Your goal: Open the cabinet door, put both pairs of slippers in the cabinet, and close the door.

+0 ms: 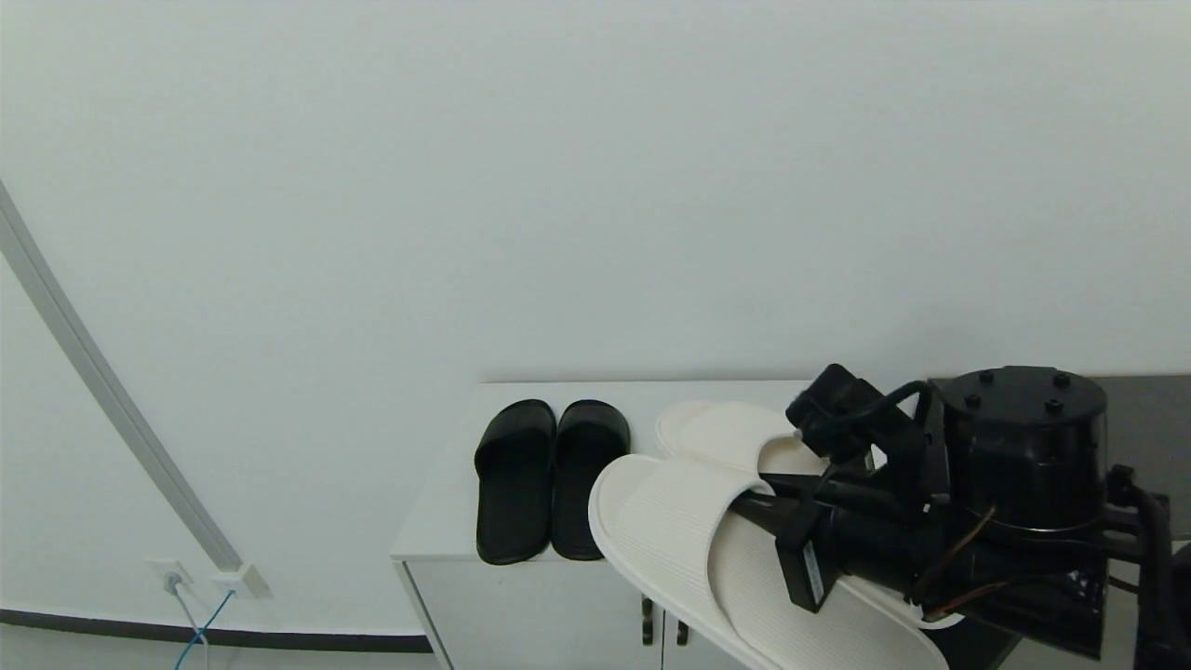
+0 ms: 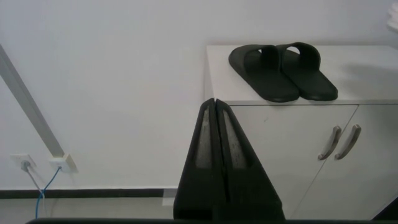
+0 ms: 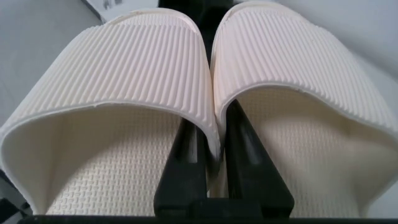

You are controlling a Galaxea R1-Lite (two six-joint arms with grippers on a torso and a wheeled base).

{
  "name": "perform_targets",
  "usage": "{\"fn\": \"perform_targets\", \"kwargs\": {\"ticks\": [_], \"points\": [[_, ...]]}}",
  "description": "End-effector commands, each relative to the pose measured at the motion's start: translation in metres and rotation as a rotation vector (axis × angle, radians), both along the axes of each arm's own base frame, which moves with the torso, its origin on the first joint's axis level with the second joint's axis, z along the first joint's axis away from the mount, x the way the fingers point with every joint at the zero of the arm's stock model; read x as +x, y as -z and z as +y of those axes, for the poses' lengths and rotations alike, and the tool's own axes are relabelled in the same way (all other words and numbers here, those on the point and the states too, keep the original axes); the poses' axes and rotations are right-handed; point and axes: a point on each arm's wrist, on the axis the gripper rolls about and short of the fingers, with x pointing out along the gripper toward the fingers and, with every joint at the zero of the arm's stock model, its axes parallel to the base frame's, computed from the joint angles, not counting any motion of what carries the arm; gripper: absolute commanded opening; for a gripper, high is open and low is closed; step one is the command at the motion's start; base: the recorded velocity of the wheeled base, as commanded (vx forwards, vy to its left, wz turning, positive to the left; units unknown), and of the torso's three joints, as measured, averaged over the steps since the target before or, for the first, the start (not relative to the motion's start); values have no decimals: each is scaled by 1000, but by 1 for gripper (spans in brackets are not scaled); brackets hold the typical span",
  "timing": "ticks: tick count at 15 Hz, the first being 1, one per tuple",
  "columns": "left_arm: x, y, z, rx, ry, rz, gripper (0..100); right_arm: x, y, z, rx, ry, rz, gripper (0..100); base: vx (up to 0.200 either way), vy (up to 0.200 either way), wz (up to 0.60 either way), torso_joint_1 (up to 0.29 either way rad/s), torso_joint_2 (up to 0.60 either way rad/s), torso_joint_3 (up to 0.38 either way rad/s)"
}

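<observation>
Slippers first. From the head view, the pair of white ribbed slippers (image 1: 689, 549) rides on my right gripper (image 1: 758, 493), toes pointing away from my wrist. The nearer one hangs out past the front edge of the low white cabinet (image 1: 437, 521). My fingertips are buried under the straps, and I cannot tell whether the farther slipper touches the cabinet top. Just to the left of that gripper, the pair of smooth black slide slippers (image 1: 549, 479) lies side by side on the top. Below my gripper, two dark door handles (image 1: 645, 622) are cut off by the frame edge.

From the left wrist view, my left gripper (image 2: 215, 124) has its fingers pressed flat together with nothing between them. Ahead of it and higher up, the black slide slippers rest near the cabinet's corner. The door handles stand side by side off to one side of my fingertips, on doors that sit closed.

From the right wrist view, my fingers are set narrow, one inside each white slipper, pinching the two neighbouring strap walls between them. The straps hide the tips.
</observation>
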Motion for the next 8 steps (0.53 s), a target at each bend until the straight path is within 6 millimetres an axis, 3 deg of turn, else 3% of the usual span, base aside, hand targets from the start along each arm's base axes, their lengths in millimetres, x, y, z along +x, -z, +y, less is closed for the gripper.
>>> {"fn": "perform_targets", "kwargs": {"ticks": [1, 5, 8], "points": [[0, 0, 0, 0, -1, 0, 0, -7, 7, -6, -8, -37, -39, 0, 0, 0, 0, 0, 0, 0], [0, 0, 0, 0, -1, 2, 0, -8, 8, -6, 14, -59, -66, 0, 0, 0, 0, 0, 0, 0], [0, 0, 0, 0, -1, 0, 0, -8, 9, -6, 16, -60, -60, 0, -200, 0, 0, 5, 2, 2]]}}
